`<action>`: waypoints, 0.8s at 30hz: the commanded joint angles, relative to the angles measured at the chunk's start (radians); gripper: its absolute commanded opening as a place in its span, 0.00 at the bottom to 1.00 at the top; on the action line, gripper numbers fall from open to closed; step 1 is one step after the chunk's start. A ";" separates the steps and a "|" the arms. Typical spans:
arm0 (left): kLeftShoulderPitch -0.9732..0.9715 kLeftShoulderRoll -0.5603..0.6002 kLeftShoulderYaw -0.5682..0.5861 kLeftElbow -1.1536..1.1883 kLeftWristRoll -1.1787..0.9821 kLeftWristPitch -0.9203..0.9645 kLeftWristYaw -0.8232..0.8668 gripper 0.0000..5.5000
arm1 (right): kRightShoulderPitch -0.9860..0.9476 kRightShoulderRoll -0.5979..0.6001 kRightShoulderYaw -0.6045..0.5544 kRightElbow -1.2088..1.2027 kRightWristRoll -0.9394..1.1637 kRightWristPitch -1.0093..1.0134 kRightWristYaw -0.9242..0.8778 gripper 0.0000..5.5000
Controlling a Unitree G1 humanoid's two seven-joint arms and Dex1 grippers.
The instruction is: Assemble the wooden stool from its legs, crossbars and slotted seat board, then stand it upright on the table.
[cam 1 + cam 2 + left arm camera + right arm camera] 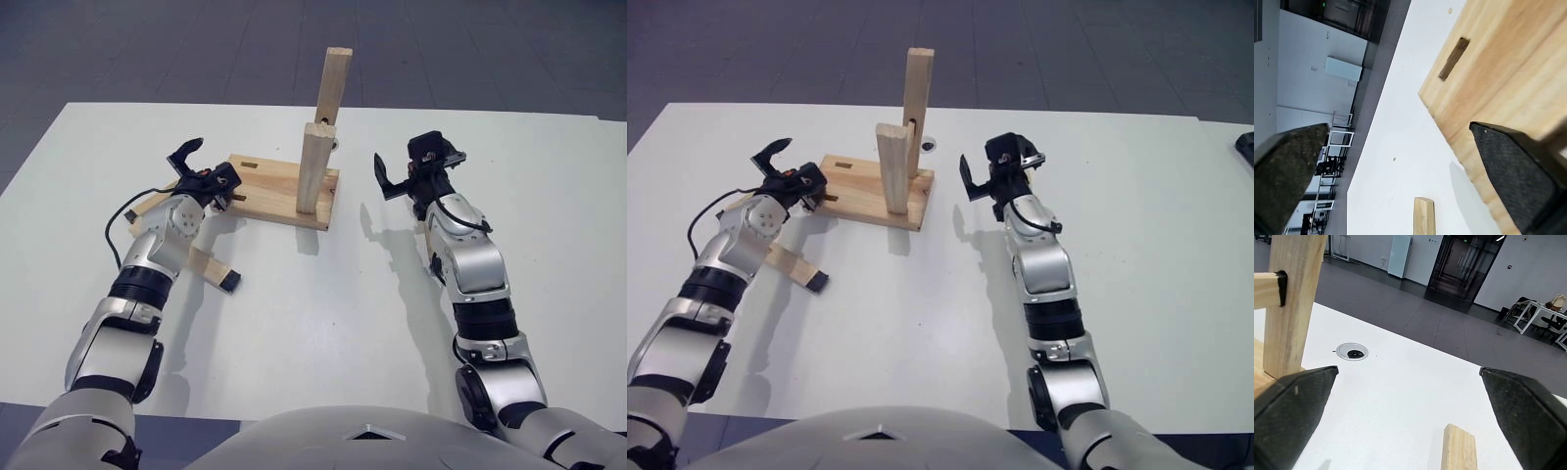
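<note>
The slotted seat board (265, 188) lies flat on the white table (323, 323). Two legs stand upright in it, a near one (315, 166) and a taller-looking far one (333, 80). A crossbar end (1268, 288) meets a leg (1290, 308). My left gripper (211, 166) is open at the board's left end, one finger (1518, 171) over the board (1508, 63). My right gripper (416, 164) is open to the right of the legs, above the table. A loose wooden piece with a dark end (214, 268) lies under my left forearm. Another loose piece (1459, 450) lies below my right gripper.
A round cable grommet (1352, 352) is set in the table behind the legs. Another wooden piece (147, 206) sticks out beside my left wrist. The table's near half and right side are bare. Beyond the far edge is dark floor.
</note>
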 commanded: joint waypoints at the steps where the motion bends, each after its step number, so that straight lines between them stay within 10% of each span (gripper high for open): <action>1: -0.060 -0.021 0.003 0.099 0.001 -0.042 0.072 0.97 | -0.021 -0.003 0.003 0.015 -0.005 -0.007 0.012 0.98; 13: 0.363 0.211 0.171 -0.621 -0.173 -0.095 -0.222 0.97 | 0.055 -0.004 -0.020 -0.039 -0.010 0.014 -0.011 0.98; 24: 0.221 0.246 0.005 -0.256 0.051 -0.191 -0.247 0.97 | 0.061 0.018 -0.014 -0.059 -0.002 0.032 -0.015 0.98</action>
